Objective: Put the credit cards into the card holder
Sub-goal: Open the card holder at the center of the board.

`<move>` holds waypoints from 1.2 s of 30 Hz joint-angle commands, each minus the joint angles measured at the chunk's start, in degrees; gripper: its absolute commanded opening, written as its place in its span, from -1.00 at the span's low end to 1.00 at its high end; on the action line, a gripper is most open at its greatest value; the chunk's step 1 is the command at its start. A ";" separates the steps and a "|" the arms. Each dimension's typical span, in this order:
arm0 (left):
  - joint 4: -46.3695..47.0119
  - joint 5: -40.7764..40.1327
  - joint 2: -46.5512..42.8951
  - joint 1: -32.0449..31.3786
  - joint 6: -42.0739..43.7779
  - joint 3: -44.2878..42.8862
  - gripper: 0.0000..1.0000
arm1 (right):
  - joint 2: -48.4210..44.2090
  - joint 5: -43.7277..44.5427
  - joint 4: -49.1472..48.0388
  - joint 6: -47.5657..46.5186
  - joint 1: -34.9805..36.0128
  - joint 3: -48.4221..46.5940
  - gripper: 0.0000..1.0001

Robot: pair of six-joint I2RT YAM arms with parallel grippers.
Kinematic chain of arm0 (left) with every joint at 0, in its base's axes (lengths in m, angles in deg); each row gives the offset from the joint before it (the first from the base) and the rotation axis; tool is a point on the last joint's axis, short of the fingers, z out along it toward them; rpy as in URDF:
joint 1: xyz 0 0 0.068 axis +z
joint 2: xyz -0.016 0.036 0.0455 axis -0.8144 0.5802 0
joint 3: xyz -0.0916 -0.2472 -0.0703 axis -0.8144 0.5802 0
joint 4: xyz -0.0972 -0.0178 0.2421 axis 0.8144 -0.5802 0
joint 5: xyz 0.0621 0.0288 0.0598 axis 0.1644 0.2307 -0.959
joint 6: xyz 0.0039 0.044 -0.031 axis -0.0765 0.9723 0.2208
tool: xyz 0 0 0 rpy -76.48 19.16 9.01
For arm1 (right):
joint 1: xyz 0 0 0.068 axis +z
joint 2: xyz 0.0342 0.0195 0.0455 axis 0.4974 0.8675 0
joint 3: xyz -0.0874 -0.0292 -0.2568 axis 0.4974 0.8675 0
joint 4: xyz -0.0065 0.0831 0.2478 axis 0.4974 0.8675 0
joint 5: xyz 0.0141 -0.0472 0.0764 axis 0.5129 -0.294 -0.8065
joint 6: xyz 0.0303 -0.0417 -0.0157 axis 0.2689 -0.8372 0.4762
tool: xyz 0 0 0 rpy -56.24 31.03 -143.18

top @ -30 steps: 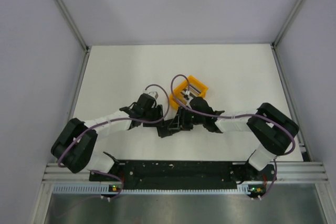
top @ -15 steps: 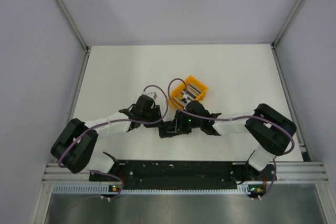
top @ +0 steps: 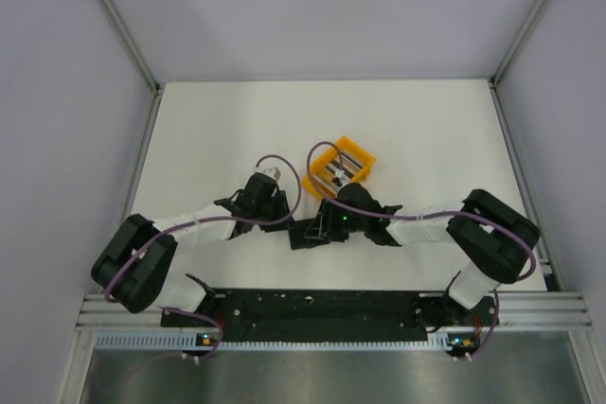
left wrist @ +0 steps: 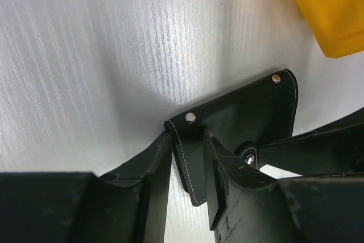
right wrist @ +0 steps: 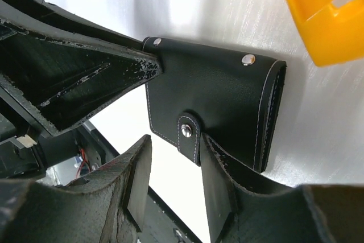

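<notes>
The black card holder [right wrist: 210, 92] has its strap snapped shut, and the two grippers meet on it at mid-table [top: 305, 231]. My left gripper [left wrist: 186, 139] is closing on its studded corner [left wrist: 190, 119], and a sliver of table shows beside one finger. My right gripper [right wrist: 173, 157] is partly open, and the snap strap [right wrist: 187, 135] lies between its fingertips against the right finger [right wrist: 219, 186]. The credit cards [top: 343, 164] show as pale and dark stripes inside the orange bin [top: 322, 154], behind both grippers.
The orange bin [left wrist: 335, 9] sits just beyond the card holder, close to the right wrist [right wrist: 324, 21]. Purple cables loop over both forearms. The black base rail [top: 312, 305] runs along the near table edge, and grey walls close in the table's sides.
The left gripper's jaws have narrowed onto the card holder's corner. The right wrist has shifted a little nearer and lower over the holder. The bin has stayed put.
</notes>
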 commanded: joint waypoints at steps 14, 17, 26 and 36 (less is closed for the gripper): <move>-4.45 -1.57 1.03 -1.45 -6.65 4.51 -0.47 | 6.12 -5.85 -3.24 4.38 1.22 0.55 -0.54; -4.19 -1.58 0.68 -1.89 -7.53 5.22 -0.51 | 6.39 -4.63 -1.06 2.54 1.75 -0.94 -0.53; -2.52 -2.28 0.24 -2.85 -10.52 6.89 -0.64 | 9.20 -1.91 3.26 -0.98 3.42 -5.16 -0.63; -2.52 -3.07 -0.02 -3.47 -12.19 7.59 -0.77 | 10.35 4.51 6.61 -5.11 4.92 -8.60 -1.00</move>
